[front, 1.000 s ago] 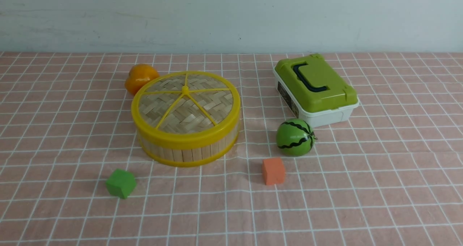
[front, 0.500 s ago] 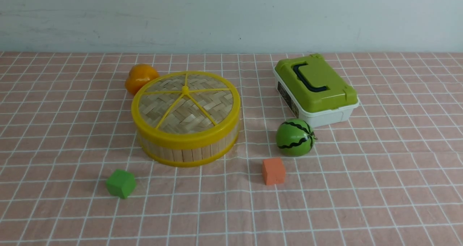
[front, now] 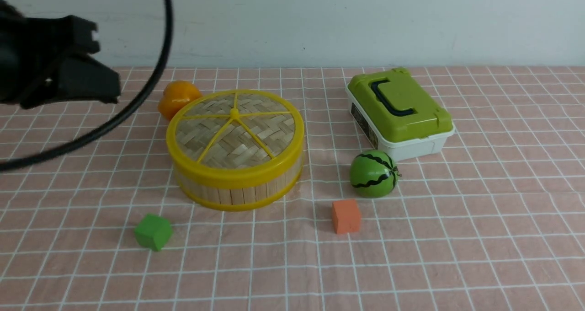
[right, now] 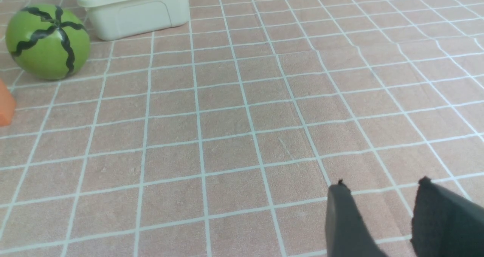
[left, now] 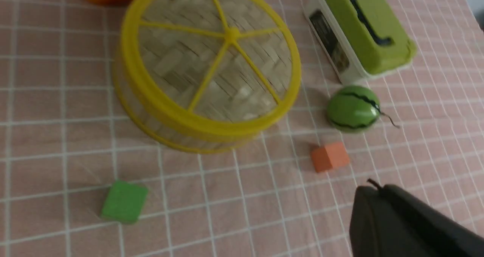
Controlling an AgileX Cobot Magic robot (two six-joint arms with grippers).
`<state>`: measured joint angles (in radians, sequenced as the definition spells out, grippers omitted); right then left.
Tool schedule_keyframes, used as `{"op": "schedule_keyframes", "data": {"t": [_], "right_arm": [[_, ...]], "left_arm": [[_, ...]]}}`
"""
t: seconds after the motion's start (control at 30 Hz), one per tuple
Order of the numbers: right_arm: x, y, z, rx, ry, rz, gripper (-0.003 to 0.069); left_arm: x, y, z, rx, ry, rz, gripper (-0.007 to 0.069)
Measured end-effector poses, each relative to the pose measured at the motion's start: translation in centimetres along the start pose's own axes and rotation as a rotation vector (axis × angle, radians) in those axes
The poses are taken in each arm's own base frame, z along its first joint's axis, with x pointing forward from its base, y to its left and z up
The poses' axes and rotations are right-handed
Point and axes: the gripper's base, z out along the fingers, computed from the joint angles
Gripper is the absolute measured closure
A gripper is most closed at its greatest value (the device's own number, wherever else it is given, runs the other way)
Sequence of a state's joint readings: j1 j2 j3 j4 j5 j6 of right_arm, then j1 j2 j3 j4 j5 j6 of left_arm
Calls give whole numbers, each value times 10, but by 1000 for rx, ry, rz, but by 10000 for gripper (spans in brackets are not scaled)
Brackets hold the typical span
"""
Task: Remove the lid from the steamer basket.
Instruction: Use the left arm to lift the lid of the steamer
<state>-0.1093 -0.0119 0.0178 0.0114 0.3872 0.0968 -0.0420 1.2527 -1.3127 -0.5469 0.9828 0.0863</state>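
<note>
Left fingers (left: pixel 393 219), closed, have entered front view.

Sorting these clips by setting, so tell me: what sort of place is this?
Probably a staged tabletop test setup, not a real kitchen: a pink checked tablecloth before a bare pale wall, with props spaced apart on it, like a toy watermelon, an orange cube and a lidded steamer basket.
</note>
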Motion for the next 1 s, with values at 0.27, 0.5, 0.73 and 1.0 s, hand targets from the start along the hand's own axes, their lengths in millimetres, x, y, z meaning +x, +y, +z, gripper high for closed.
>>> {"op": "schedule_keyframes", "data": {"t": [0.27,0.5,0.73,1.0], "right_arm": [[0,0,0,0,0,0,417],[0,0,0,0,0,0,417],[0,0,0,0,0,0,417],[0,0,0,0,0,0,417]], "left_arm": [[-53,14,55,-30,157,-19,637],[-75,7,111,-133,216,87,637],[-81,-19,183,-273,262,270,559],[-77,-10,241,-318,253,333,267]]}}
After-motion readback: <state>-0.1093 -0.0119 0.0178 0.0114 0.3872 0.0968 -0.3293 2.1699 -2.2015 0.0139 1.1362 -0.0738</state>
